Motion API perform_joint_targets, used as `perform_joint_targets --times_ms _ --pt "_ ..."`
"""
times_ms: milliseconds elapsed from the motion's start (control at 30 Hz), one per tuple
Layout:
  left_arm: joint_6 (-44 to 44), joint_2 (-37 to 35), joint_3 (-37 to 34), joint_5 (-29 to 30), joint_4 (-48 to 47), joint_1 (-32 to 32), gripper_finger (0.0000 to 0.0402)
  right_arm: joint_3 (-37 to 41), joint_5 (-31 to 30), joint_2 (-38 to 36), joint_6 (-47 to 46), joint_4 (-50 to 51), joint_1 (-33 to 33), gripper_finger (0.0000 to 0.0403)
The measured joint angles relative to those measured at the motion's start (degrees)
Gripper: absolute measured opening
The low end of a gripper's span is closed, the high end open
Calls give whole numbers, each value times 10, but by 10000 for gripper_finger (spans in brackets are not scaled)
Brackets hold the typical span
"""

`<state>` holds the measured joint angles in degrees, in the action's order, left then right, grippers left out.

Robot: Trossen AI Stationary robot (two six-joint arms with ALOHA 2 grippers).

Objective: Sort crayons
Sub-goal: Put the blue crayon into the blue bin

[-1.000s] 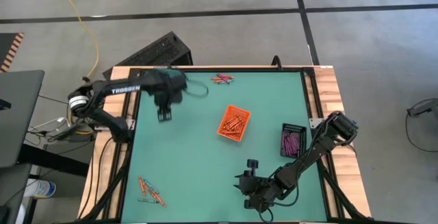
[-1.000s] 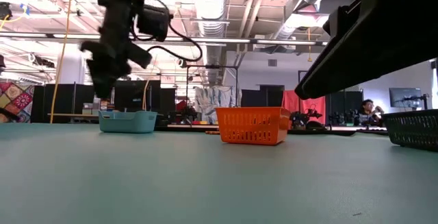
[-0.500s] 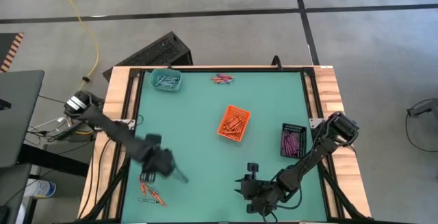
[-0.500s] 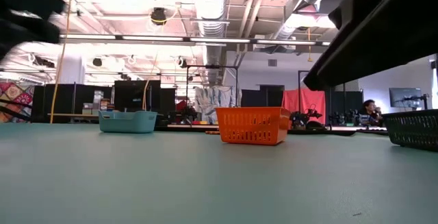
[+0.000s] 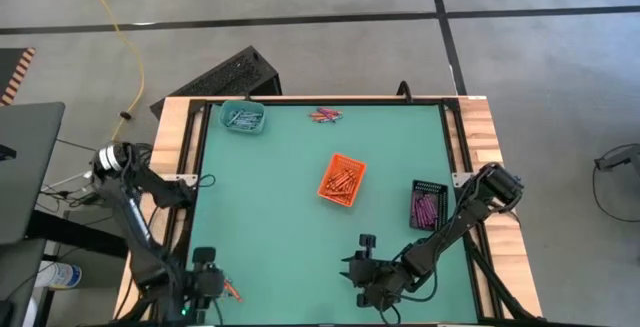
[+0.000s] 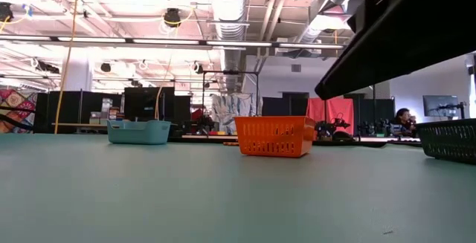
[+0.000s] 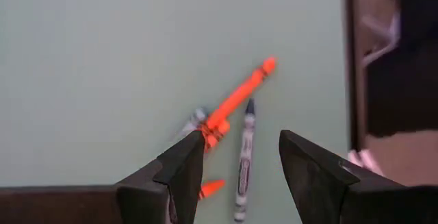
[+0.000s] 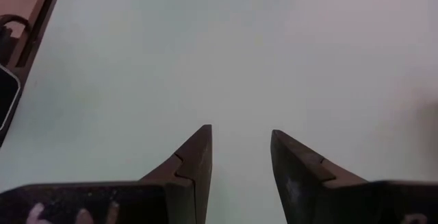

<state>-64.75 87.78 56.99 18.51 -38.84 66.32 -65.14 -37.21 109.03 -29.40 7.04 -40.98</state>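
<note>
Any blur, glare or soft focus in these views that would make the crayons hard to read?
Left wrist view: slightly soft, yet the orange crayon and blue-grey crayon read clearly ahead of the open left hand. Right wrist view: washed-out bare mat beyond the right hand. Low view: bright ceiling lights, a dark arm close up. High view: evenly lit.

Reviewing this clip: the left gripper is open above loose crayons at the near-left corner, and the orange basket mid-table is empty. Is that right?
Not quite. The orange basket is not empty: the high view shows orange crayons lying in it. The rest holds: the left gripper is open above the loose crayons at the near-left corner.
</note>
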Motion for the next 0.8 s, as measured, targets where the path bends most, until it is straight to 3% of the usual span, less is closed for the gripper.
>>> perform_joint_targets --times_ms 167,400,800 --pt "-24 70 38 -33 -34 15 181 0 5 0 -1 -2 6 145" --pt "-24 133 113 -37 -103 18 181 0 15 0 -1 -2 10 145" --pt "-32 189 113 -89 -79 7 180 0 15 0 0 -2 8 145"
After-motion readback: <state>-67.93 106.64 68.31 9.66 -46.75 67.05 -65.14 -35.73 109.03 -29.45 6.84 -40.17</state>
